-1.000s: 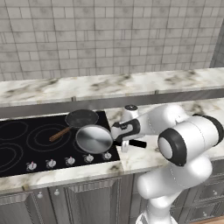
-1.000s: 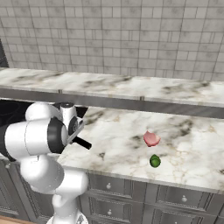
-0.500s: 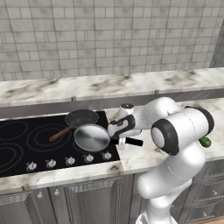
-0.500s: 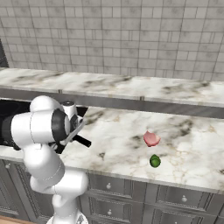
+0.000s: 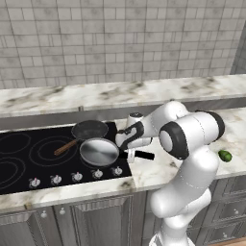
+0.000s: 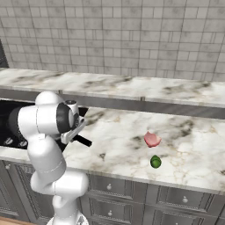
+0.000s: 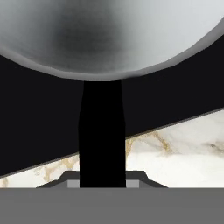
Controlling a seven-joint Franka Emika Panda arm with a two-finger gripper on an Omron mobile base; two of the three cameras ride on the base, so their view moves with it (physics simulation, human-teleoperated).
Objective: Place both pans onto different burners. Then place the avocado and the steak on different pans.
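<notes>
My gripper [image 5: 129, 153] [image 7: 103, 179] is shut on the black handle [image 7: 101, 140] of the silver pan [image 5: 99, 151] [image 7: 105, 39]. That pan is over the front right part of the black cooktop [image 5: 29, 163], and its handle [image 6: 83, 141] sticks out over the marble counter. Just behind it on the cooktop is the dark pan [image 5: 90, 129], its wooden handle pointing front left. Grey burner rings [image 5: 45, 153] lie to the left of both pans. On the counter to the right are the pink steak [image 6: 152, 139] and the green avocado [image 6: 155, 162] [image 5: 224, 155], well apart from my gripper.
Silver knobs [image 5: 77, 177] line the cooktop's front edge. A raised marble ledge [image 5: 120, 93] and a tiled wall run behind. The marble counter [image 6: 193, 140] stretches to the right of the cooktop, with drawers below its front edge.
The arm's elbow has swung to the left. The silver pan in my grip has hardly shifted, and the gripper stays shut on its handle.
</notes>
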